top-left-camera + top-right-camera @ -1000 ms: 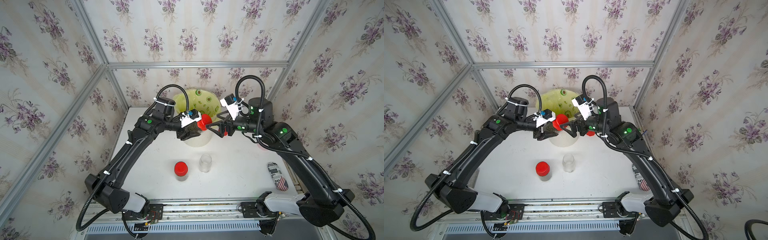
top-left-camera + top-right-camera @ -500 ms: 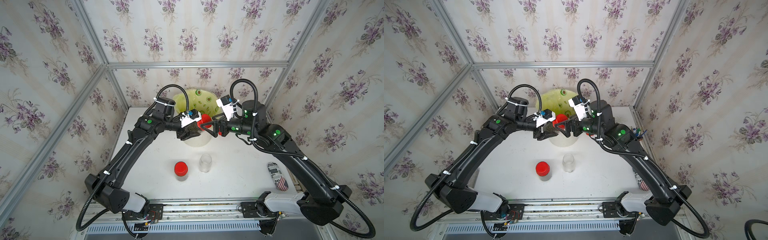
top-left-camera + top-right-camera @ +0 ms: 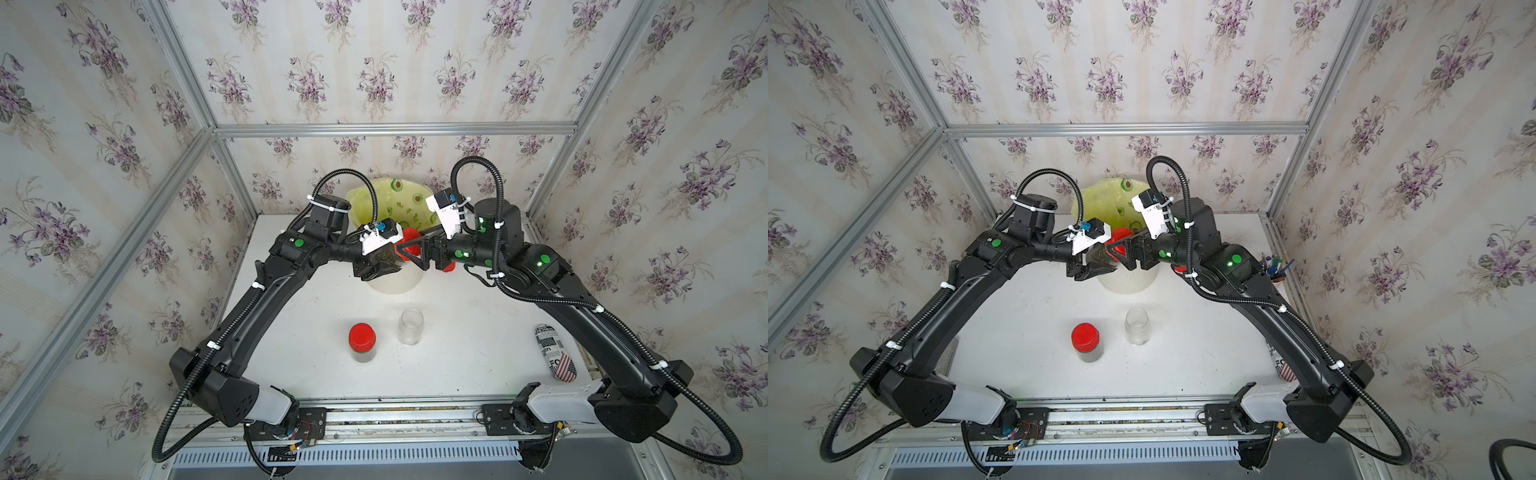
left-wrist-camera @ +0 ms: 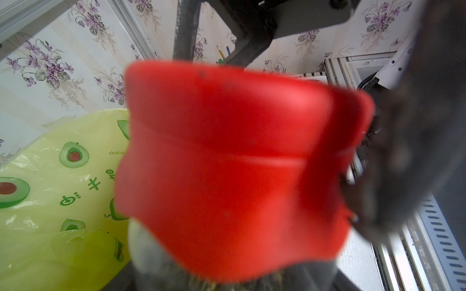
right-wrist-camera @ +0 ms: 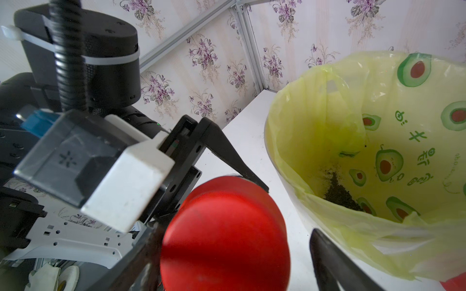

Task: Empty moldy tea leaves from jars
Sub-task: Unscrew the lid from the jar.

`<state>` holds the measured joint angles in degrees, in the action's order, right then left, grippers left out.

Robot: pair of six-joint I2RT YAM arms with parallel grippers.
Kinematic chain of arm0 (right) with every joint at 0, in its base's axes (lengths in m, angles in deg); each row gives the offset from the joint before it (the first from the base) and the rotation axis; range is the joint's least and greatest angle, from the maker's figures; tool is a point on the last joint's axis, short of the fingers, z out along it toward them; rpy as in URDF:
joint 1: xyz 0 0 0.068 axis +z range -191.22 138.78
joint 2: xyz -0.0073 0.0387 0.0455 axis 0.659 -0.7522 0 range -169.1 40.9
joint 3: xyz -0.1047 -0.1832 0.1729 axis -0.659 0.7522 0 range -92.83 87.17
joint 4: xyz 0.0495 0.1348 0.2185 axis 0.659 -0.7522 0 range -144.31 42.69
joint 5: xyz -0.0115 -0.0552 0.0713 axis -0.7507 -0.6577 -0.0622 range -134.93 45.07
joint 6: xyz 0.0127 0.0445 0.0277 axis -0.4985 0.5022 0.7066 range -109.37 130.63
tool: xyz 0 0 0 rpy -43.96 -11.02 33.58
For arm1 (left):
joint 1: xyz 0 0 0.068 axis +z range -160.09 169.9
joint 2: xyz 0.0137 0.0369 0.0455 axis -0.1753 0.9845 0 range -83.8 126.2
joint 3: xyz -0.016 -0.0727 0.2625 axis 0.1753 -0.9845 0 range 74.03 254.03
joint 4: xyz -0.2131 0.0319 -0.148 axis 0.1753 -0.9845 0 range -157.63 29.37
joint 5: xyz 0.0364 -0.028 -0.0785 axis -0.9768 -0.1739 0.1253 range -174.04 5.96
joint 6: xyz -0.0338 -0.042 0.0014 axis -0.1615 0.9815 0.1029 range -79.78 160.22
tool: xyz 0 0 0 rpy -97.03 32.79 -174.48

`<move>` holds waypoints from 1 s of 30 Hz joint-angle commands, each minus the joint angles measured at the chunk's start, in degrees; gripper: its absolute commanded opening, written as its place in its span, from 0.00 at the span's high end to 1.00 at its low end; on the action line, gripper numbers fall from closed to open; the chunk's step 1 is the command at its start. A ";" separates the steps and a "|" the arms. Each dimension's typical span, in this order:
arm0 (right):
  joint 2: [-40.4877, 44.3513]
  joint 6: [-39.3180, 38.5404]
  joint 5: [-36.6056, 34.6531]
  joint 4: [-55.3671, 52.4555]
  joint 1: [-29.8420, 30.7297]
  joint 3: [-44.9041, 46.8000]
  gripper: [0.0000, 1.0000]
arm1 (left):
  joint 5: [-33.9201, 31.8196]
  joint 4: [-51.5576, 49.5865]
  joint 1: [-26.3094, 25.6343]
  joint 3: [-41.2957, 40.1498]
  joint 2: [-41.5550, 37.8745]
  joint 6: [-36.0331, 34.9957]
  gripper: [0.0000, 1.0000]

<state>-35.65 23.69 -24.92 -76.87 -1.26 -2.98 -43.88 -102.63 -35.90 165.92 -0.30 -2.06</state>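
Note:
My left gripper (image 3: 380, 266) is shut on a jar (image 3: 385, 258) lying sideways in front of the bin, dark tea leaves (image 4: 205, 286) showing through its wall. Its red cap (image 3: 409, 246) (image 4: 227, 163) points at my right gripper (image 3: 409, 252) (image 5: 232, 236), which is open around the cap, with a gap showing at one finger (image 5: 325, 254). A second capped jar (image 3: 362, 343) and an uncapped empty jar (image 3: 410, 326) stand mid-table. A loose red cap (image 3: 448, 267) lies partly hidden behind my right wrist.
The cream bin (image 3: 395, 284) with a yellow avocado-print bag (image 5: 327, 126) stands at the back, with some tea leaves (image 5: 338, 191) at its bottom. A patterned case (image 3: 555, 353) lies at the right edge. A pen cup (image 3: 1273, 268) stands behind the right arm.
My right gripper has moved left to the held jar and now straddles its red cap, jaws a little narrower. The left arm and the table jars have not moved.

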 commanded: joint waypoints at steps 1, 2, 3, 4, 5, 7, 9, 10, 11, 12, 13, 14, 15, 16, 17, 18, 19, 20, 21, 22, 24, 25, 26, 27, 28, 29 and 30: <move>-0.40 0.06 0.28 1.28 0.02 -0.51 0.16 | 0.83 0.82 0.01 0.20 0.13 -0.34 0.26; -0.44 -0.01 0.31 1.26 0.02 -0.55 0.17 | 0.83 0.86 0.01 0.14 0.07 -0.33 0.26; -0.44 -0.05 0.38 1.30 0.02 -0.58 0.19 | 0.84 0.86 0.03 0.17 0.01 -0.34 0.26; -0.51 -0.14 0.38 1.35 0.01 -0.52 0.20 | 0.79 0.84 0.04 0.15 0.02 -0.43 0.26; -0.53 -0.29 0.42 1.35 0.02 -0.56 0.23 | 0.78 0.86 0.00 0.12 0.06 -0.43 0.26; -0.57 -0.85 0.61 1.05 0.02 -0.69 0.28 | 0.80 0.82 0.00 0.13 0.01 -0.39 0.26; -0.71 -2.27 0.46 -0.01 0.03 -1.05 0.33 | 0.90 0.82 0.02 0.06 0.06 -0.40 0.26; -0.70 -3.04 0.11 -0.67 0.02 -1.29 0.35 | 0.91 0.86 0.01 0.07 0.03 -0.43 0.26; -0.71 -3.97 0.10 -1.36 0.02 -1.59 0.38 | 1.05 0.82 0.00 0.14 -0.07 -0.39 0.26; -0.70 -4.76 0.27 -1.79 0.02 -1.93 0.40 | 1.00 0.86 0.05 0.11 -0.13 -0.42 0.26; -0.70 -5.61 0.50 -2.27 0.02 -2.28 0.41 | 1.01 0.82 -0.01 0.11 -0.10 -0.42 0.26; -0.62 -6.70 0.91 -2.49 0.02 -2.48 0.42 | 1.00 0.82 0.04 0.07 -0.14 -0.41 0.26; -0.61 -7.55 1.16 -2.71 0.02 -2.76 0.43 | 1.05 0.80 -0.03 0.04 -0.22 -0.43 0.26; -0.78 -8.68 1.48 -3.09 0.02 -3.28 0.44 | 1.10 0.85 -0.04 0.04 -0.27 -0.43 0.26; -1.08 -9.84 1.90 -3.75 0.02 -3.93 0.45 | 1.11 0.85 -0.04 0.08 -0.36 -0.35 0.26; -1.37 -10.99 2.29 -4.28 0.01 -4.54 0.45 | 1.16 0.85 -0.04 0.19 -0.34 -0.34 0.26; -1.72 -12.27 2.77 -4.68 0.02 -5.13 0.46 | 1.24 0.81 -0.02 0.14 -0.36 -0.30 0.26; -1.96 -13.58 3.37 -5.12 -0.02 -5.69 0.47 | 1.24 0.86 0.05 0.19 -0.50 -0.34 0.26; -2.15 -15.09 4.02 -5.60 -0.02 -6.12 0.47 | 1.31 0.80 0.01 0.13 -0.53 -0.34 0.26; -2.28 -16.76 4.48 -5.98 0.02 -6.49 0.47 | 1.36 0.86 0.03 0.13 -0.55 -0.34 0.26; -2.37 -20.15 5.34 -6.45 -0.02 -6.90 0.48 | 1.35 0.84 -0.03 0.19 -0.62 -0.34 0.26; -2.32 -21.98 6.40 -7.13 -0.04 -7.40 0.48 | 1.41 0.86 -0.02 0.13 -0.62 -0.34 0.26; -2.61 -23.53 7.27 -8.02 -0.07 -8.28 0.48 | 1.29 0.84 0.00 0.10 -0.60 -0.33 0.26; -2.92 -24.92 7.99 -8.88 -0.01 -9.11 0.49 | 1.32 0.82 0.03 0.08 -0.66 -0.34 0.26; -3.29 -26.76 8.81 -10.06 -0.05 -9.85 0.49 | 1.32 0.79 0.01 0.04 -0.71 -0.34 0.26; -3.74 -28.50 9.16 -11.40 -0.04 -10.86 0.49 | 1.26 0.73 -0.01 0.07 -0.67 -0.36 0.26; -4.10 -30.03 9.32 -12.44 -0.06 -11.51 0.50 | 1.34 0.80 0.04 -0.01 -0.64 -0.41 0.26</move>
<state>-39.28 1.37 -19.52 -86.92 -1.39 -12.86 -41.48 -101.65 -36.01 165.90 -0.69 -2.43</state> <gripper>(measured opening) 0.611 0.743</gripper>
